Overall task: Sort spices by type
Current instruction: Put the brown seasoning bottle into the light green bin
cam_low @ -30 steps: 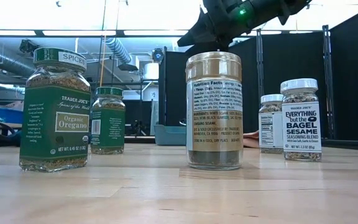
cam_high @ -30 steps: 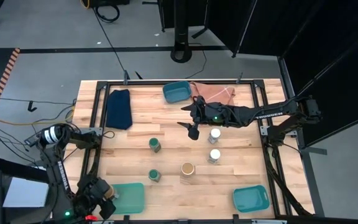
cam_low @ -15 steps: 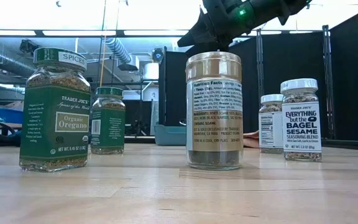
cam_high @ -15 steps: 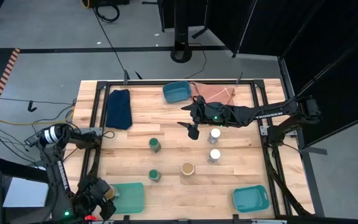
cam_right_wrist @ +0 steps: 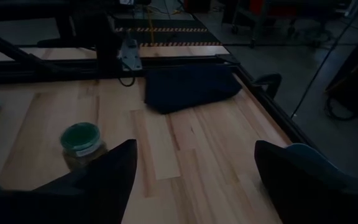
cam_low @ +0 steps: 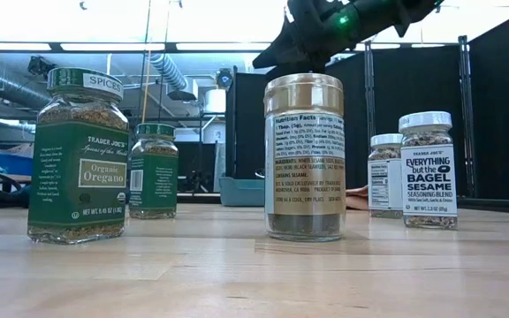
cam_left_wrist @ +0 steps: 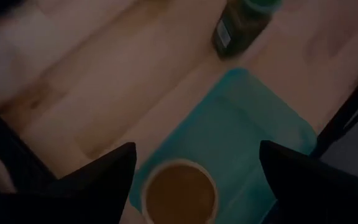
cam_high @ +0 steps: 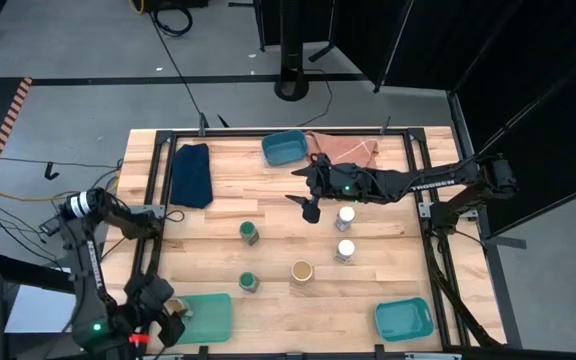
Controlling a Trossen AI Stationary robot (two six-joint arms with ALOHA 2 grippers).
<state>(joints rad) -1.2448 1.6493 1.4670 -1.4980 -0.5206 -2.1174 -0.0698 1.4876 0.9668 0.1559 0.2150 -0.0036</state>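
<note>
Across the wooden table (cam_high: 268, 205), two dark arms: left arm at the near left corner, right arm reaching in from the right edge. At the far side, a folded dark blue cloth (cam_high: 192, 175) and a pinkish cloth (cam_high: 348, 150), with one teal tray (cam_high: 286, 149) between them. Along the near edge, two more trays: left tray (cam_high: 211, 318) and right tray (cam_high: 404, 320).

Over the middle, hanging above the wood, the right gripper (cam_high: 311, 207), spread wide and empty. At the left tray's outer edge, the left gripper (cam_left_wrist: 197, 155), fingers wider than the tan-lidded jar (cam_left_wrist: 179, 194) standing in the tray below them; neither finger touches it.

On bare wood: two green-lidded jars (cam_high: 249, 232) (cam_high: 248, 282) one behind the other, a second tan-lidded jar (cam_high: 301, 271) right of the nearer green one, and two white-lidded jars (cam_high: 345, 216) (cam_high: 344, 250) right again, just beside the right gripper.
</note>
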